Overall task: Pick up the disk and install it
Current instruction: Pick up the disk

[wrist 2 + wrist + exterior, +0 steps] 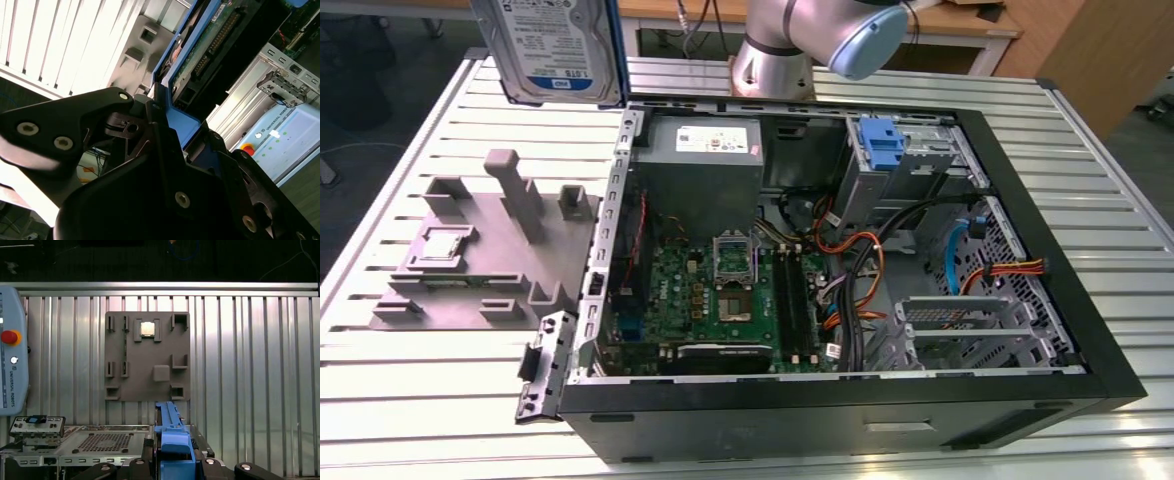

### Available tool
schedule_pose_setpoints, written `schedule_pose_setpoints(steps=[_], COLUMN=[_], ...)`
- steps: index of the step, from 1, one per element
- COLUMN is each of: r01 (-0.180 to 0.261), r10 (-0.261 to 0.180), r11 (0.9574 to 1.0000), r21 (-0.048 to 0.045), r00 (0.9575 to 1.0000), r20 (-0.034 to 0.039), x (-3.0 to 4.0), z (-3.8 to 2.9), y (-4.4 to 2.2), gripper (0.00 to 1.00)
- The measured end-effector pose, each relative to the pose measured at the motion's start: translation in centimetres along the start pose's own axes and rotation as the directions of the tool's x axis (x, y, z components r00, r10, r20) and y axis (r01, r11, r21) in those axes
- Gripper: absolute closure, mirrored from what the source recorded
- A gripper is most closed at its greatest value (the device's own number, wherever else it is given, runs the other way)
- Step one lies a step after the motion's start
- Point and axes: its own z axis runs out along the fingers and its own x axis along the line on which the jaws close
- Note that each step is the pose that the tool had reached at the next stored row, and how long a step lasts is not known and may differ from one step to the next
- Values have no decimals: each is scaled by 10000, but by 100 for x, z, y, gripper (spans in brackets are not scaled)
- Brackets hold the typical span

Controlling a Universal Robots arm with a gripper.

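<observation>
The disk (547, 50) was held on edge in the air, above the desk (427, 400) and the grey fixture plate (467, 270), just beside the open computer case (854, 400). In the first wrist view, the claw (172, 465) was clenched on the disk's blue carrier. Gripping the carrier probably left the drive body and its connector side free for insertion.

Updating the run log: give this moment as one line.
gripper: shut on disk | disk: aloft, outside computer case | install: not done

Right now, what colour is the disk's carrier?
Blue; the disk's carrier shows best in the first wrist view.
</observation>
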Motion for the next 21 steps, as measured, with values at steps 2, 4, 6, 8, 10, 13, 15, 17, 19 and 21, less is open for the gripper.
schedule_pose_setpoints(steps=[2,4,6,8,10,13,15,17,19,21], r01=[-2,-2,-2,-3,-3,-3,-3,-2,-3,-3], r10=[2,2,2,3,3,3,3,2,3,3], r11=[10000,10000,10000,10000,10000,10000,10000,10000,10000,10000], r21=[0,-1,1,2,0,0,1,0,1,1], r00=[10000,10000,10000,10000,10000,10000,10000,10000,10000,10000], r20=[1,-5,-14,-28,-41,-42,-42,-43,-43,-43], x=[32,87,146,180,188,192,192,191,192,191], z=[0,0,4,9,13,19,20,21,22,22], y=[0,-1,-3,-9,-47,-148,-228,-272,-273,-278], gripper=[63,63,63,63,63,63,63,63,63,63])
